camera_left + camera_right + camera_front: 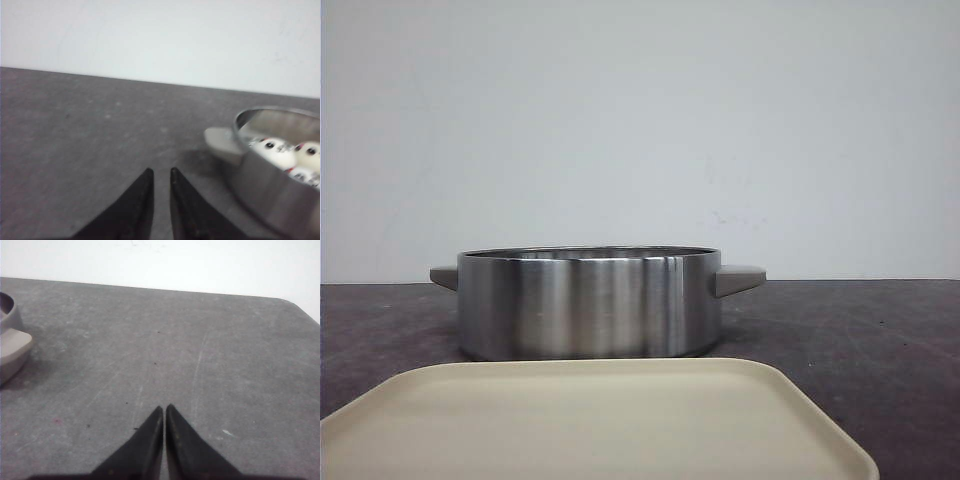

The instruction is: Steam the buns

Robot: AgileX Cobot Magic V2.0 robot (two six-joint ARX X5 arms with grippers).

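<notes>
— Sitting on the dark grey speckled worktop (880, 340) is a brushed steel round pot (588, 303) with two stubby grey side handles, and a cream flat tray (590, 420) lies in front of it at the near edge of the front view. Where are the buns?

— Inside the pot: the left wrist view shows three glossy white panda-faced buns (272, 150) packed together against its wall; more I cannot make out.

— And the left hand (161, 172)?

— Its black pointed fingers are nearly together with a narrow gap, holding nothing, low over bare worktop beside the pot's handle.

— The right hand (164, 409)?

— Closed, tips meeting, empty, over bare worktop on the pot's other side.
</notes>
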